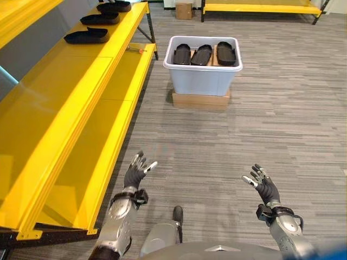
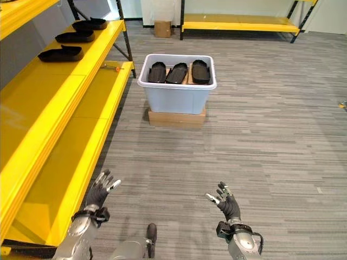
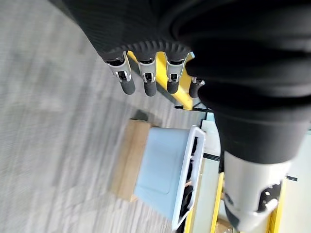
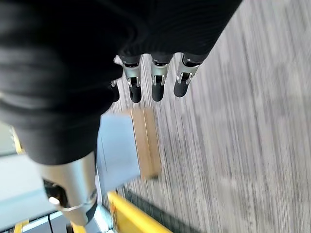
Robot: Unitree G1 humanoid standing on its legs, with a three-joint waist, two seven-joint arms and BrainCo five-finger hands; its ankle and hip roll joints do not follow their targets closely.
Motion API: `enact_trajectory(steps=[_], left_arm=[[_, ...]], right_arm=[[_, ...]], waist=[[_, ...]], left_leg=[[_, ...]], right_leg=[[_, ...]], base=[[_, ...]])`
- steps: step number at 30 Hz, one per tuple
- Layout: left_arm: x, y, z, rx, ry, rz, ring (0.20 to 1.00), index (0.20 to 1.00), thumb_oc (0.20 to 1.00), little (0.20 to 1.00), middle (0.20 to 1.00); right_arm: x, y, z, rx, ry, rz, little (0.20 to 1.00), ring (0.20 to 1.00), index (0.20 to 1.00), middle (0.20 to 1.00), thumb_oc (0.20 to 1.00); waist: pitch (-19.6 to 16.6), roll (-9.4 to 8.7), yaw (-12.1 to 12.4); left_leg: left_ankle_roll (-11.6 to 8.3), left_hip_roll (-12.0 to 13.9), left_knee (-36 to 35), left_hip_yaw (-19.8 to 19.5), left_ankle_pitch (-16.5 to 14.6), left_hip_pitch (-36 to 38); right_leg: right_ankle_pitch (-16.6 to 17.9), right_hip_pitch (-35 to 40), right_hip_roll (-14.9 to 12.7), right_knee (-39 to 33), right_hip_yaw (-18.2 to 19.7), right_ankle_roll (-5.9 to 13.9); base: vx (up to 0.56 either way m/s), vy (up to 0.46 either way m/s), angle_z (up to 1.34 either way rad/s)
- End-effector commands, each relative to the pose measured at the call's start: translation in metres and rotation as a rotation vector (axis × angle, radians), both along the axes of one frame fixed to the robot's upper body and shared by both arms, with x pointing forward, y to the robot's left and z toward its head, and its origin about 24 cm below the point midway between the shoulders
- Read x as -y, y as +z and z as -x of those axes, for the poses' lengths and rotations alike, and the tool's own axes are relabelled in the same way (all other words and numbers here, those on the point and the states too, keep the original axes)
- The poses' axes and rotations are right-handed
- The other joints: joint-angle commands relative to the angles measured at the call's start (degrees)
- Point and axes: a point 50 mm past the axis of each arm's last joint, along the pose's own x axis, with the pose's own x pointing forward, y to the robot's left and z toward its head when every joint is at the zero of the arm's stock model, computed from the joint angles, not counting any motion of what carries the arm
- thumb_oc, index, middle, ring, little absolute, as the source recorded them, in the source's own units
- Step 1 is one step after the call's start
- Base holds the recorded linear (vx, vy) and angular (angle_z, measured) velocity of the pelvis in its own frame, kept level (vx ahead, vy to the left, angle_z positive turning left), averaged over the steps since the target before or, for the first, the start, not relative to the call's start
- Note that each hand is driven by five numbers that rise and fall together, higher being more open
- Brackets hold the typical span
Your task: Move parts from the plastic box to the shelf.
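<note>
A pale plastic box (image 1: 203, 70) stands on a flat cardboard base (image 1: 200, 101) on the floor ahead of me, holding three black parts (image 1: 202, 54) side by side. Three more black parts (image 1: 87, 36) lie in a row on the yellow shelf (image 1: 59, 97) at my far left. My left hand (image 1: 135, 173) and right hand (image 1: 264, 186) are both raised low in front of me, open and empty, well short of the box. The box (image 3: 163, 174) and its base also appear past the left hand's fingers (image 3: 148, 82), and the box (image 4: 114, 150) past the right hand's fingers (image 4: 156, 87).
The yellow shelf runs along my whole left side with a lower level (image 1: 116, 135) near the floor. A small orange-handled tool (image 1: 135, 50) lies on it. Another yellow rack (image 1: 260, 8) and a cardboard carton (image 1: 184, 10) stand at the far wall. Grey plank floor (image 1: 282, 124) stretches between.
</note>
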Motion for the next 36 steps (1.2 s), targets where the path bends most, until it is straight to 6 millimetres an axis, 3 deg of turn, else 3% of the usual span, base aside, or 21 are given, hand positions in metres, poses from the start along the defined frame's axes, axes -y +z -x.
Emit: enact_trajectory(steps=[1,2,4,7,9,10,11,12,15,18,22,24,26,27,28,29,30,33,34,35,36], left_arm=[[-0.013,0.010,0.013,0.048,-0.009,-0.062,1.000,1.000,1.000,1.000,1.000],[-0.015,0.011,0.013,0.049,-0.010,-0.074,1.000,1.000,1.000,1.000,1.000],[-0.017,0.013,0.013,0.048,-0.018,-0.093,1.000,1.000,1.000,1.000,1.000],[-0.020,0.014,0.014,0.043,-0.039,-0.126,1.000,1.000,1.000,1.000,1.000],[-0.020,0.013,0.014,0.037,-0.041,-0.126,1.000,1.000,1.000,1.000,1.000],[-0.020,0.011,0.015,0.033,-0.027,-0.111,1.000,1.000,1.000,1.000,1.000],[-0.020,0.010,0.015,0.031,-0.020,-0.104,1.000,1.000,1.000,1.000,1.000],[-0.020,0.007,0.016,0.021,-0.013,-0.102,1.000,1.000,1.000,1.000,1.000],[-0.021,0.005,0.019,0.015,-0.015,-0.113,1.000,1.000,1.000,1.000,1.000],[-0.017,0.002,0.019,0.007,-0.035,-0.108,1.000,1.000,1.000,1.000,1.000],[-0.009,0.000,0.015,0.003,-0.042,-0.072,1.000,1.000,1.000,1.000,1.000],[-0.008,0.001,0.014,0.008,-0.039,-0.063,1.000,1.000,1.000,1.000,1.000],[-0.008,0.002,0.014,0.011,-0.029,-0.055,1.000,1.000,1.000,1.000,1.000],[-0.008,0.002,0.014,0.011,-0.029,-0.055,1.000,1.000,1.000,1.000,1.000],[-0.009,0.002,0.015,0.012,-0.026,-0.048,1.000,1.000,1.000,1.000,1.000],[-0.010,0.003,0.015,0.012,-0.024,-0.050,1.000,1.000,1.000,1.000,1.000],[-0.008,0.003,0.016,0.012,-0.025,-0.043,1.000,1.000,1.000,1.000,1.000],[-0.008,0.003,0.017,0.012,-0.027,-0.046,1.000,1.000,1.000,1.000,1.000],[-0.010,0.001,0.021,0.002,-0.024,-0.054,1.000,1.000,1.000,1.000,1.000],[-0.010,0.000,0.022,-0.002,-0.025,-0.057,1.000,1.000,1.000,1.000,1.000],[-0.012,0.000,0.024,-0.006,-0.025,-0.070,1.000,1.000,1.000,1.000,1.000]], right_arm=[[0.000,0.018,-0.009,0.100,0.041,0.008,1.000,1.000,1.000,1.000,1.000],[-0.002,0.019,-0.010,0.106,0.051,0.015,1.000,1.000,1.000,1.000,1.000],[-0.002,0.021,-0.012,0.119,0.054,0.017,1.000,1.000,1.000,1.000,1.000],[-0.003,0.021,-0.010,0.114,0.066,0.015,1.000,1.000,1.000,1.000,1.000],[-0.003,0.020,-0.009,0.109,0.058,-0.012,1.000,1.000,1.000,1.000,1.000],[-0.005,0.019,-0.010,0.113,0.044,-0.063,1.000,1.000,1.000,1.000,1.000],[-0.004,0.020,-0.011,0.118,0.044,-0.062,1.000,1.000,1.000,1.000,1.000],[-0.003,0.021,-0.013,0.124,0.049,-0.062,1.000,1.000,1.000,1.000,1.000],[-0.002,0.024,-0.013,0.133,0.058,-0.041,1.000,1.000,1.000,1.000,1.000],[0.000,0.026,-0.013,0.140,0.071,-0.022,1.000,1.000,1.000,1.000,1.000],[0.008,0.032,-0.016,0.166,0.051,-0.013,1.000,1.000,1.000,1.000,1.000],[0.009,0.033,-0.016,0.167,0.046,-0.014,1.000,1.000,1.000,1.000,1.000],[0.011,0.033,-0.016,0.167,0.045,-0.010,1.000,1.000,1.000,1.000,1.000],[0.011,0.033,-0.016,0.167,0.045,-0.011,1.000,1.000,1.000,1.000,1.000],[0.015,0.034,-0.016,0.166,0.042,0.006,1.000,1.000,1.000,1.000,1.000],[0.017,0.034,-0.015,0.164,0.041,0.017,1.000,1.000,1.000,1.000,1.000],[0.021,0.033,-0.013,0.156,0.021,0.025,1.000,1.000,1.000,1.000,1.000],[0.022,0.032,-0.013,0.154,0.000,0.023,1.000,1.000,1.000,1.000,1.000],[0.022,0.032,-0.013,0.153,-0.003,0.028,1.000,1.000,1.000,1.000,1.000],[0.022,0.030,-0.011,0.149,-0.002,0.032,1.000,1.000,1.000,1.000,1.000],[0.021,0.025,-0.009,0.126,0.002,0.045,1.000,1.000,1.000,1.000,1.000]], waist=[[-1.98,-0.01,1.34],[-1.55,0.43,1.10],[0.03,2.11,0.09],[1.58,3.89,-1.56],[1.99,4.44,-2.88],[2.71,4.27,-3.41],[2.74,4.21,-3.60],[2.96,3.90,-4.28],[2.55,3.43,-5.10],[0.88,3.04,-5.37],[-0.86,4.12,-6.22],[-0.99,4.04,-6.21],[-0.62,3.66,-5.61],[-0.76,3.55,-5.69],[0.43,2.01,-4.38],[1.32,1.20,-3.55],[2.87,0.29,-2.27],[3.36,-0.48,-1.17],[3.28,-0.41,-0.35],[3.02,-0.32,-0.11],[2.48,0.86,0.77]], left_leg=[[-3.45,4.47,2.80,0.15,-0.73,-4.09],[-2.55,3.72,2.19,-0.03,-1.36,-2.56],[-1.19,3.31,0.39,-0.51,-1.96,1.14],[-0.27,2.99,-1.03,-0.60,-3.94,5.80],[-0.61,2.46,-1.65,-1.46,-4.67,8.67],[-1.28,2.23,-2.38,-1.15,-6.72,11.47],[-1.72,2.16,-2.65,-1.15,-7.44,12.32],[-2.88,2.20,-3.32,-1.51,-8.47,14.94],[-4.29,2.81,-4.32,-2.03,-8.68,17.70],[-5.23,4.36,-4.23,-2.26,-9.35,20.18],[-7.58,8.30,-2.34,-3.41,-7.71,20.23],[-8.58,9.56,1.53,-3.41,-5.07,19.30],[-9.71,10.28,11.55,-3.34,0.18,15.86],[-9.69,10.14,11.46,-3.41,0.37,15.67],[-10.10,9.55,23.96,-4.00,5.61,9.63],[-9.90,8.56,28.38,-4.31,6.20,7.72],[-8.73,7.35,29.82,-3.09,3.19,2.34],[-7.72,6.09,25.52,-1.51,0.38,-3.99],[-7.35,7.01,16.71,-0.26,-0.15,-5.85],[-7.34,7.16,11.69,0.12,0.55,-6.20],[-8.32,8.04,0.72,-1.12,5.97,-6.31]], right_leg=[[19.52,-5.16,-4.83,1.39,2.79,3.50],[23.51,-7.56,-4.73,6.84,3.22,3.64],[25.81,-11.71,-4.48,15.41,2.69,3.02],[20.93,-18.48,-4.48,20.80,0.01,1.71],[16.75,-22.61,-2.57,16.46,-1.24,0.47],[14.84,-23.29,-4.06,6.19,-4.88,0.08],[15.34,-23.77,-4.70,1.31,-5.71,0.59],[17.74,-24.86,-4.58,-9.60,-5.15,2.25],[21.22,-24.85,-4.56,-15.37,-3.62,4.07],[20.93,-22.86,-3.22,-13.89,-3.62,2.91],[16.40,-23.34,-0.50,-9.03,-6.02,0.44],[14.73,-22.46,0.81,-8.40,-5.94,-0.79],[13.31,-19.81,2.52,-9.22,-5.45,-2.53],[13.46,-19.92,2.38,-9.37,-5.48,-2.51],[12.62,-16.89,3.13,-11.08,-4.95,-4.15],[12.44,-15.33,3.22,-11.97,-4.50,-4.75],[11.96,-12.63,2.86,-13.29,-3.82,-4.89],[11.81,-10.29,2.29,-14.68,-3.02,-4.23],[10.75,-8.49,2.49,-15.24,-2.25,-3.70],[10.26,-7.87,2.61,-15.31,-2.10,-3.56],[9.14,-5.49,4.22,-15.74,-1.35,-3.31]], base=[[0.24,0.205,-0.14],[0.21,0.220,0.01],[0.22,0.225,0.20],[0.27,0.166,0.27],[0.35,0.053,0.23],[0.39,-0.027,0.30],[0.55,-0.137,0.28],[0.45,-0.157,0.04],[0.39,-0.155,0.12],[0.30,-0.139,0.24],[0.38,-0.238,0.32],[0.28,-0.191,0.25],[0.22,-0.175,0.15],[0.20,-0.241,-0.49],[0.20,-0.241,-0.41],[0.33,-0.320,-0.32],[0.21,-0.153,0.06],[0.28,-0.042,-0.14],[0.30,0.054,-0.42],[0.54,0.104,-0.29],[0.47,0.096,-0.50]])
